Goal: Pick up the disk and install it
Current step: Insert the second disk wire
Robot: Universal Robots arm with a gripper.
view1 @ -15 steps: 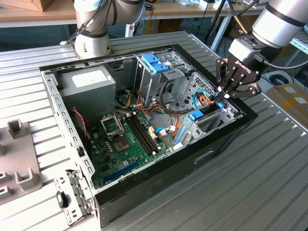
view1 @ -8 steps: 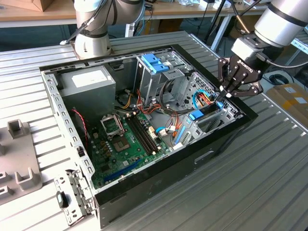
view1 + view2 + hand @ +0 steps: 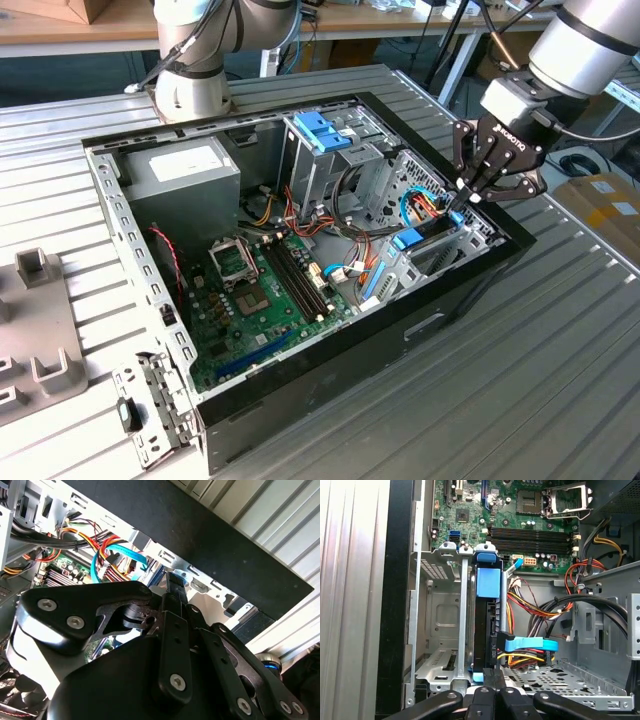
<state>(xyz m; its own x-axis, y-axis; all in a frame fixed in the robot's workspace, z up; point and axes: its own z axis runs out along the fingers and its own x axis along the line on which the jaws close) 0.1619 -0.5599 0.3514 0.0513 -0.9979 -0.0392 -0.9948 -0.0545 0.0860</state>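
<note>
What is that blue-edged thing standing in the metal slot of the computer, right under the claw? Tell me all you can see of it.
It is the disk, a flat dark drive in a blue plastic carrier frame, standing on edge in a grey metal bay near the case's black side wall. The frame's blue tab faces the green motherboard. A light-blue flat cable and coloured wires plug into one face. In the exterior view, the black claw is at its upper end; whether it grips cannot be told.

Ext. view: high, angled down, whole open computer case (image 3: 470,285). Both wrist views: close, looking past gripper (image 3: 490,677) into drive bay; shared: orange/yellow wiring (image 3: 95,542), blue cable (image 3: 532,644).
</note>
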